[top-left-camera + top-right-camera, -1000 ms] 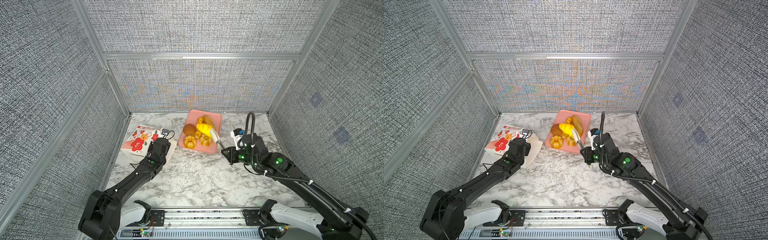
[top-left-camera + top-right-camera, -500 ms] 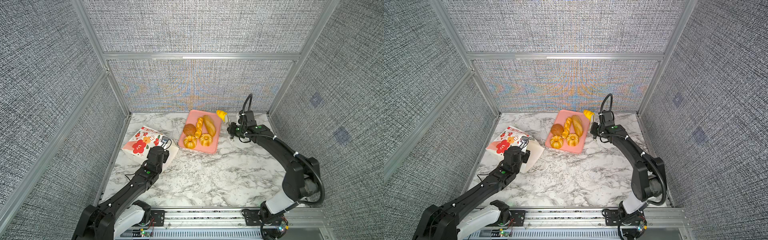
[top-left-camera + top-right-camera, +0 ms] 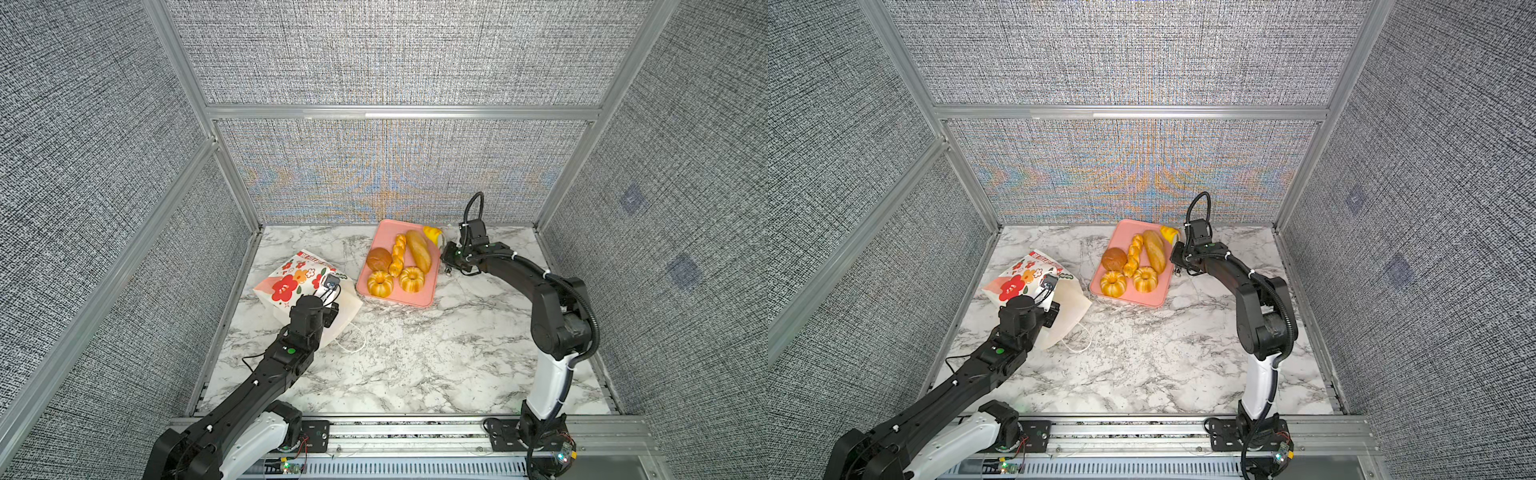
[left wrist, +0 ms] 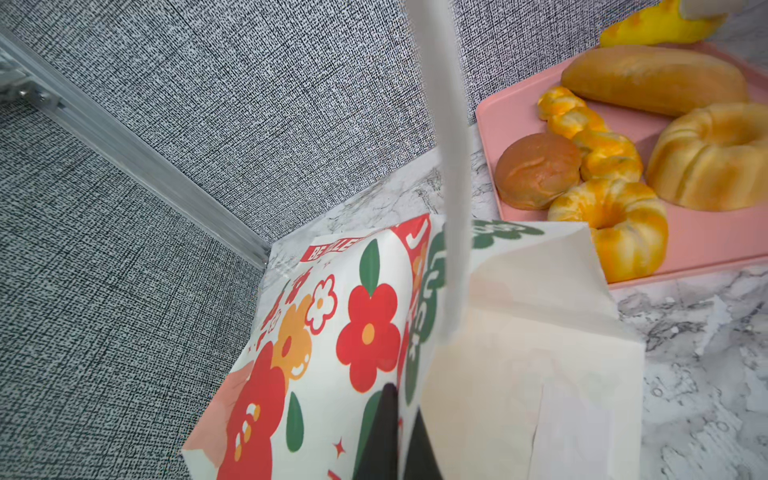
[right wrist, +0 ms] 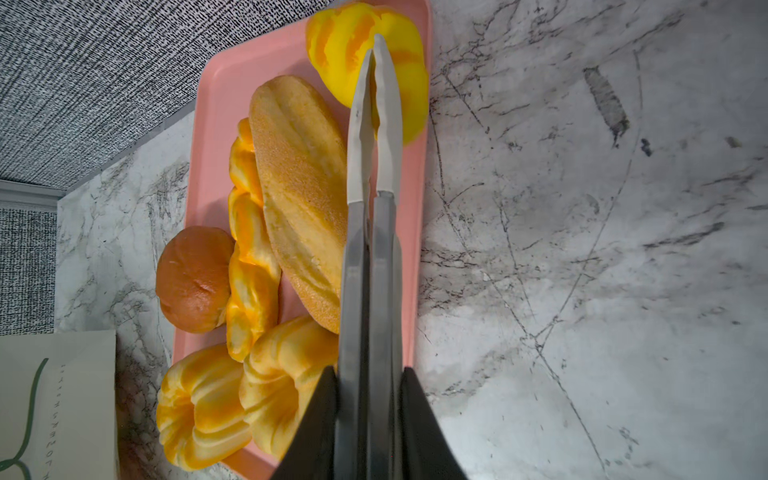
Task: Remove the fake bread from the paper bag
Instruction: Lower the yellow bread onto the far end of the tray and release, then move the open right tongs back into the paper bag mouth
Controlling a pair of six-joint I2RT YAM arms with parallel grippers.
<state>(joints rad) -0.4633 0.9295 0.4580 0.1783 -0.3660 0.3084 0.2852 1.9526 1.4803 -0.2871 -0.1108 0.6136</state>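
In both top views the paper bag [image 3: 291, 286] lies on its side near the left edge of the bench [image 3: 415, 353], printed face up. One cord handle [image 3: 353, 345] lies loose on the marble. The left arm [image 3: 286, 357] reaches over the bag's plain side and hides its tool there. A pink tray [image 3: 386, 232] sits at the far edge, its near left corner just beside the bag. It holds a round brown bun [image 3: 378, 259], a twisted stick [image 3: 397, 255], a long loaf [image 3: 417, 251] and two ring cakes [image 3: 380, 284] [image 3: 411, 279]. At the tray's far right corner the right tool [image 3: 441, 237] meets a yellow roll [image 3: 431, 233].

In the left wrist view the left tool [image 4: 399, 436] is clenched on the bag [image 4: 365, 332], and a crease of paper runs between its black finger bases. The bag's inside is out of sight, so I cannot tell what it holds. Beyond it the tray [image 4: 685, 245] shows the bun [image 4: 538, 170], stick [image 4: 590, 137], loaf [image 4: 652, 79] and both ring cakes.

In the right wrist view the right tool's [image 5: 373, 45] long metal blades pinch the yellow roll [image 5: 332, 54] over the tray's [image 5: 216, 124] corner. I cannot tell whether the roll rests on the rim. The loaf [image 5: 299, 187] lies just beside the blades and touches the stick [image 5: 249, 266], which touches the bun [image 5: 193, 278].
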